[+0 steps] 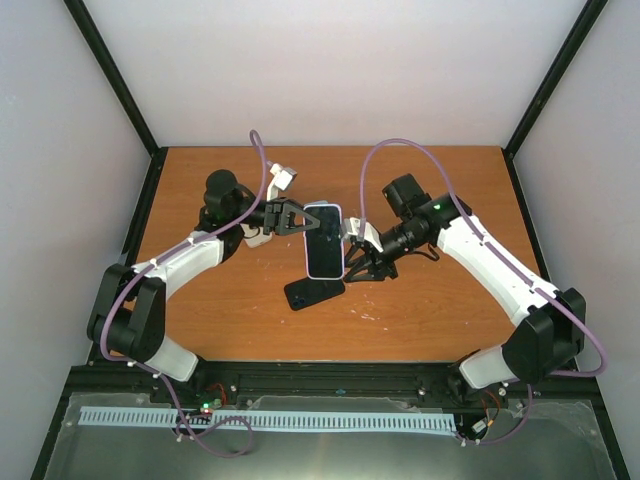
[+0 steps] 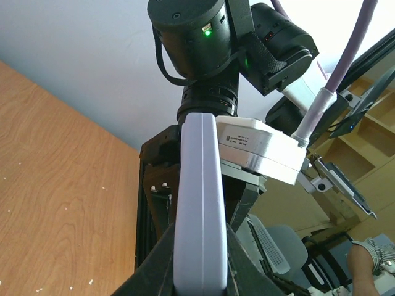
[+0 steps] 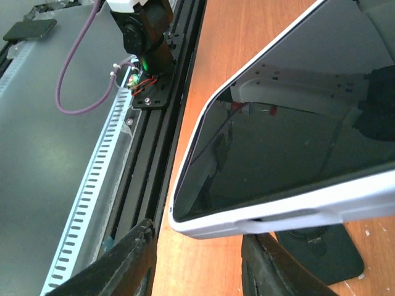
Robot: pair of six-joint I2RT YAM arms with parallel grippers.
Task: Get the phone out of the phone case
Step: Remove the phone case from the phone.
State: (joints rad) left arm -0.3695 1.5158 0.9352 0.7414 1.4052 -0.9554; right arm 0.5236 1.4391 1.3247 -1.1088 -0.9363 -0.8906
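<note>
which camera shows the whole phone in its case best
Top external: the whole phone shows face on, screen up, nearly its full outline in frame. Left wrist gives only the case edge-on, a pale narrow strip. Right wrist shows part of the dark screen and one corner, the rest cropped.

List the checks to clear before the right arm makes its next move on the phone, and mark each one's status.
1. Left gripper clamped on the phone case: ok.
2. Phone held up off the table: ok.
3. Phone out of the case: not ok, the rim wraps the screen.
4. Right gripper beside the phone's edge, jaws apart: ok.
5. Right fingers touching the case: cannot tell.
6. Dark shape below the phone, object or shadow: cannot tell.
</note>
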